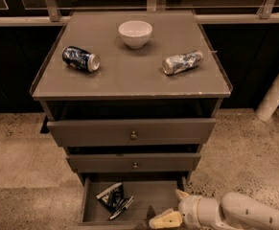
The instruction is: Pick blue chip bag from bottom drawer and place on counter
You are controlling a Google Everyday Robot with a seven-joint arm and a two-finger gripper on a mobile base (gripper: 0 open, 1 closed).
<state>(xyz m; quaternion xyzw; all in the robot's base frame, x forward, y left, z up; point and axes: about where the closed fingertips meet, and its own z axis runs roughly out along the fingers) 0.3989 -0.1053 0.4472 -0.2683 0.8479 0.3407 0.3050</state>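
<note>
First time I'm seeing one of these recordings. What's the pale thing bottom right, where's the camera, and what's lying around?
The pale tube at bottom right is the robot's single arm; its gripper sits by the front right corner of the open bottom drawer, jaws apart, holding nothing. The one camera looks down at the cabinet from in front; its mount is not shown. On the counter are a white bowl, a dark blue soda can on its side and a crushed silver can. In the drawer lies the blue chip bag, left of the gripper and apart from it.
</note>
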